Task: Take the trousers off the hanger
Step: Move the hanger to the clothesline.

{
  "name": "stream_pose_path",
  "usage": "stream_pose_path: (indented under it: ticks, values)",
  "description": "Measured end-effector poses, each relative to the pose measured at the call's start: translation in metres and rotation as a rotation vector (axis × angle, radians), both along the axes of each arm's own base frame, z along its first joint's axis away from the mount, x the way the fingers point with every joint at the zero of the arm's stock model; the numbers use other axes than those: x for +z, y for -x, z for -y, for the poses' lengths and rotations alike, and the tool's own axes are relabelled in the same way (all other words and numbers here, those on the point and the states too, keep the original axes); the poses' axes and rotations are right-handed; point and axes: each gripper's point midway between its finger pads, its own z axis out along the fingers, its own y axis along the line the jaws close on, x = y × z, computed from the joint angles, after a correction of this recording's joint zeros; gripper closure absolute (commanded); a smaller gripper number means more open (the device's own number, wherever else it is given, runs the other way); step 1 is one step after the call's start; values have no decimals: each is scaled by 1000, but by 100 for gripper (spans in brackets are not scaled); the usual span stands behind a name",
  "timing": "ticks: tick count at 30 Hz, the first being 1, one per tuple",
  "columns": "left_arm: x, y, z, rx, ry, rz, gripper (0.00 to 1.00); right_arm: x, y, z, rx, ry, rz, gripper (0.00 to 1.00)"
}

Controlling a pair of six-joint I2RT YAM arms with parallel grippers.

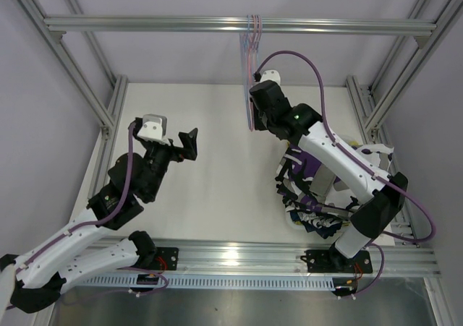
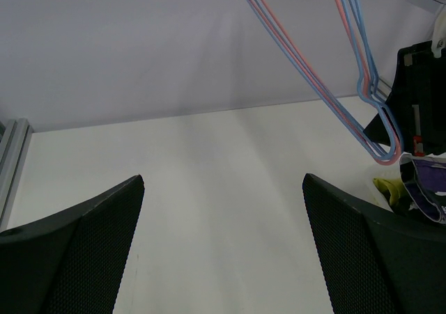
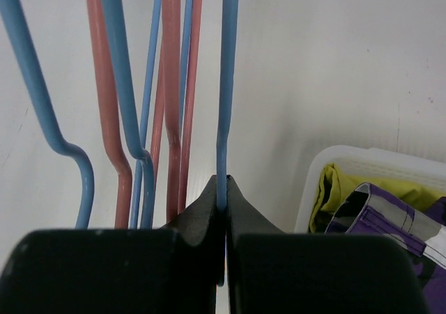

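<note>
Several thin blue and pink hangers point(image 1: 250, 58) hang bare from the top rail; they also show in the left wrist view point(image 2: 327, 84). My right gripper point(image 3: 224, 189) is shut on one blue hanger point(image 3: 227, 84) at its lower part, beside the other hangers point(image 3: 132, 105). The trousers point(image 1: 312, 196) lie heaped in a white bin under the right arm: yellow-green cloth point(image 3: 334, 189) and purple, black and white patterned cloth point(image 3: 390, 213) show; the navy one is not clear. My left gripper point(image 2: 223, 209) is open and empty over the table, well left of the hangers.
The white bin point(image 3: 327, 162) stands at the right of the table, near the right frame posts point(image 1: 365, 109). The top rail point(image 1: 145, 24) crosses the back. A frame post point(image 1: 108, 116) stands at the left edge.
</note>
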Motion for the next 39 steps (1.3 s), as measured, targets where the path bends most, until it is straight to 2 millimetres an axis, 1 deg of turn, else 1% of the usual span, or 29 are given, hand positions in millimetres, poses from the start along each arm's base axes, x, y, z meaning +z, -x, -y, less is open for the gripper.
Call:
stream_pose_path:
  ticks: [6,8,9,11,12,13,14,15,18,20,24,28,32,36,39]
  values:
    - [1,1,-1,-1,3,3,1,-1,-1,-2,-5,0,1,100]
    - [1,1,-1,-2,3,3,1,-1,-1,-2,-7,-1,0,89]
    - [1,1,-1,-2,3,3,1,-1,-1,-2,-8,-2,0,81]
    - [1,1,-1,-2,3,3,1,-2,0,-2,-9,-2,-4,72]
    - [1,1,-1,-2,3,3,0,-3,1,-1,-8,4,-9,66]
    - [1,1,-1,-2,3,3,1,-4,2,-1,-7,9,-15,56]
    - [1,1,-1,-1,3,3,1,-5,3,0,-8,10,-20,53]
    - [1,1,-1,-1,3,3,1,-6,4,0,-8,16,-22,46]
    - [1,1,-1,-1,3,3,0,-6,6,1,-7,23,-26,37]
    - [0,1,0,-3,2,3,1,-3,9,2,-7,20,-23,35]
    - [-2,1,1,-5,-5,2,1,15,20,6,-1,-13,2,30]
    - [-4,1,1,-4,-17,2,1,45,40,14,10,-74,52,27]
    - [-3,0,1,-2,-22,8,1,72,61,28,23,-130,97,23]
    - [-1,0,-3,17,-30,17,1,97,82,48,30,-182,145,18]
    - [3,2,-8,25,-24,29,1,112,99,70,31,-202,197,15]
